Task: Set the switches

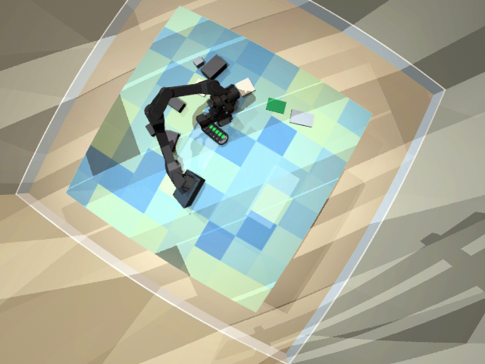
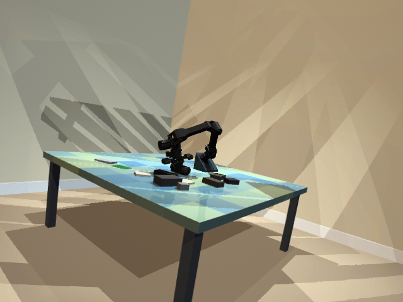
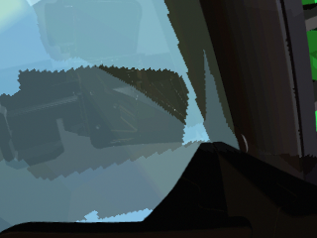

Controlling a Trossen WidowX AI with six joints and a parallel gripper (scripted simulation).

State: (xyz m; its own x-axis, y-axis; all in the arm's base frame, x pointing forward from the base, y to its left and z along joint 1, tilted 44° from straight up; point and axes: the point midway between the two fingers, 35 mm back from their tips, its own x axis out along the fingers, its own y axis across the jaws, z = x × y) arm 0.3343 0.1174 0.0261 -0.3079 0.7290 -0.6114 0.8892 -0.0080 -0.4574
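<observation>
The dark grey controller unit (image 1: 215, 134) (image 2: 181, 169) lies on the bench with its switch side up. Several green switch ends show in a row in the top view; its upper left end is partly hidden by my gripper. Part of the unit (image 3: 264, 74) fills the right side of the wrist view, with green patches at the edge. The switch numbers cannot be read, and the label underneath is hidden. My gripper (image 3: 210, 153) is shut and empty, pointing down close beside the unit's upper left end. Contact between them cannot be told.
A large dark block (image 1: 214, 66) (image 2: 167, 180) and small grey block (image 1: 198, 61) (image 2: 182, 186) lie beyond the arm. A cream plate (image 1: 245, 86), green plate (image 1: 276, 105) and pale grey plate (image 1: 301, 118) lie to the right. Dark blocks (image 1: 176, 104) (image 1: 172, 139) lie near the arm.
</observation>
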